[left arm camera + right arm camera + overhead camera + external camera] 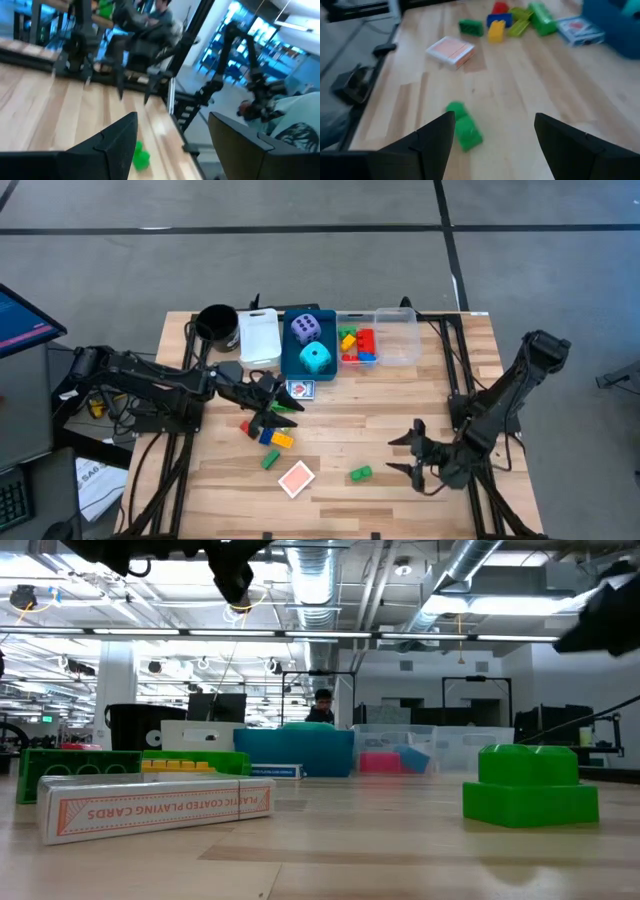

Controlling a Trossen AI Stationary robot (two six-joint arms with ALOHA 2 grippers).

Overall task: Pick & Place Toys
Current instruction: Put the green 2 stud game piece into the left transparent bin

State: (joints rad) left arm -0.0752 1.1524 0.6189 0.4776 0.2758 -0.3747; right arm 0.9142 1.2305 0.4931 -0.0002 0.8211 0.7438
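A loose pile of red, blue, yellow and green bricks (268,430) lies left of the table's middle. My left gripper (272,402) hovers level and open high above it, touching nothing. A single green brick (360,473) lies near the front edge, and it shows ahead of my right gripper's fingers as the green brick (464,131). My right gripper (393,456) stands open to its right, pointing slantwise down at it, apart from it. One red-backed card pack (296,478) lies flat near the front. Another card pack (300,389) lies by the blue bin (290,358), which holds a purple die (305,328) and a cyan die (316,358).
A clear bin (400,340) with several bricks stands at the back, right of the blue bin. A white bin (259,335) and a black cup (216,323) stand at the back left. Bare wood lies between the green brick and the bins. A person sits in the room beyond.
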